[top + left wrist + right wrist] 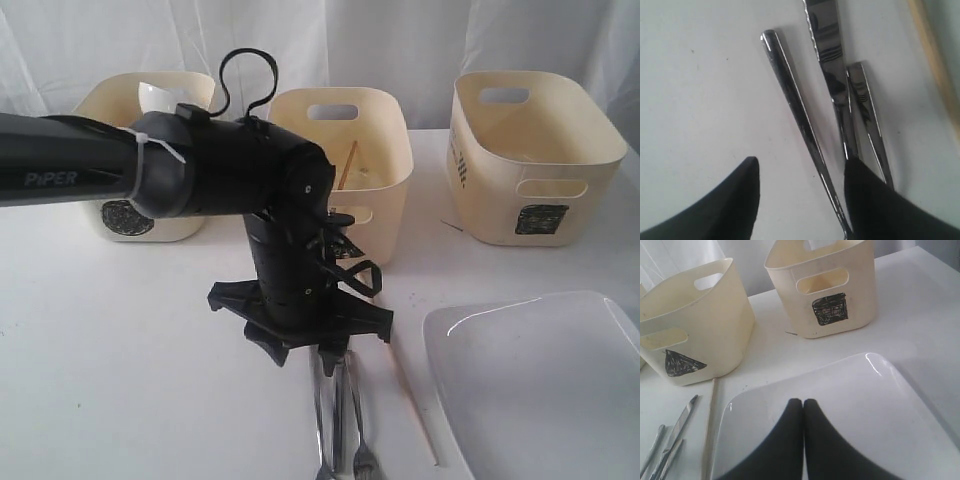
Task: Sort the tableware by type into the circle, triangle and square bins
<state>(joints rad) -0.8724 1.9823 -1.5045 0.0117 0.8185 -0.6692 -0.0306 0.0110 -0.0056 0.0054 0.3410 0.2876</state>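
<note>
The cream circle bin (95, 105), triangle bin (705, 340) and square bin (830, 270) bore black scribbled marks. The plate (865, 405) and desk (120, 380) were white, the cutlery (832, 60) mirror-silver, the chopstick (710, 430) pale tan.

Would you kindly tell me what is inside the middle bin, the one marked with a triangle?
One wooden chopstick leans up inside the triangle bin. Most of its floor is hidden behind the front wall and the left arm, so anything else in there cannot be seen.

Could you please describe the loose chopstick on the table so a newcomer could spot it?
Start at the large white plate, lower right in the exterior view. Just off its left edge lies the chopstick. Unlike the shiny steel cutlery further left, it is a single pale wooden stick.
</note>
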